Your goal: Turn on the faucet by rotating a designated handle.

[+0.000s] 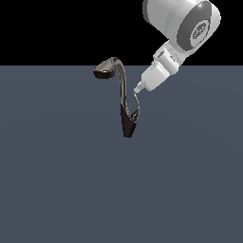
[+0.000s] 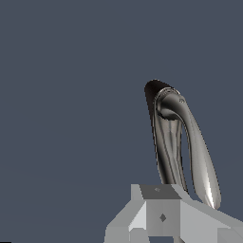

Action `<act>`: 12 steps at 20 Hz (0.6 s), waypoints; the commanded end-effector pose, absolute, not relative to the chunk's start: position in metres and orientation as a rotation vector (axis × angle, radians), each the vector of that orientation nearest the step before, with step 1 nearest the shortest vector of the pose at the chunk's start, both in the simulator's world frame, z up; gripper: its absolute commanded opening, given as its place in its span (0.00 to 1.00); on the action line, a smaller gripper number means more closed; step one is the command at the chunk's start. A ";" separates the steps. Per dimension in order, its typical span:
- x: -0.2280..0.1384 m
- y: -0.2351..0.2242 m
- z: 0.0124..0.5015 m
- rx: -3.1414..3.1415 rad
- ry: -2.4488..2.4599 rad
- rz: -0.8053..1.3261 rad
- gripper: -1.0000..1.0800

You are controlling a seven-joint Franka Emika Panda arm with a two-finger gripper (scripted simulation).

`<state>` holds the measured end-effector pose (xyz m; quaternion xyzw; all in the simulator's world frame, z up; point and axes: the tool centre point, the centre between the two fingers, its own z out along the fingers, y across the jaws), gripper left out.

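The small dark glossy metal faucet (image 1: 124, 102) stood on the flat slate-grey surface (image 1: 57, 180), and its thin, curved silvery-grey handle (image 1: 136, 105) sprouted from the side of its tapered blackish base. The white gripper (image 1: 138, 88) hung just above that handle; whether its jaws were spread or pressed together could not be told. The handle looked rigid, slick and pivoted, so contact near its pointed free end seemed likely to give the best leverage.

Flat, even simulator light; the bench (image 1: 57, 190) carries no cast shadows. Soft highlights streak the glossy faucet (image 1: 124, 102). Renders are coarse, edges jagged.
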<state>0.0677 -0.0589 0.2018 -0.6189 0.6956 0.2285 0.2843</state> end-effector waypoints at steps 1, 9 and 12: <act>0.072 -0.063 0.191 -1.598 1.889 0.622 0.00; 0.075 -0.067 0.178 -1.530 1.919 0.635 0.00; 0.075 -0.067 0.178 -1.530 1.919 0.635 0.00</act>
